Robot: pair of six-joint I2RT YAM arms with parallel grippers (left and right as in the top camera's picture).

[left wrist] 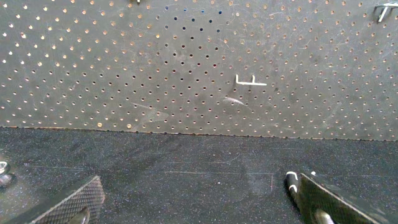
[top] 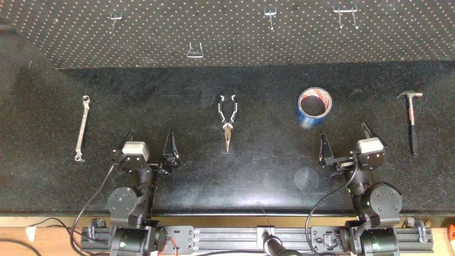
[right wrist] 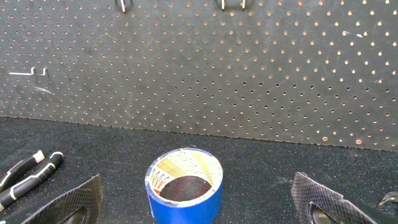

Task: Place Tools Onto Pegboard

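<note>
Four tools lie in a row on the black mat: a wrench (top: 82,129) at the left, pliers (top: 227,118) in the middle, a blue tape roll (top: 313,105) and a hammer (top: 411,119) at the right. The dark pegboard (top: 234,35) stands behind them with metal hooks (top: 195,50). My left gripper (top: 150,147) rests open near the front, between wrench and pliers. My right gripper (top: 345,144) is open too, just in front of the tape roll (right wrist: 184,185), with the pliers' handles (right wrist: 28,174) off to one side. A hook (left wrist: 250,81) faces the left wrist camera.
More hooks (top: 345,16) hang along the pegboard's upper part (right wrist: 231,4). Bare mat (top: 270,171) lies between the two grippers and in front of the pliers. The table's front edge runs just behind the arm bases.
</note>
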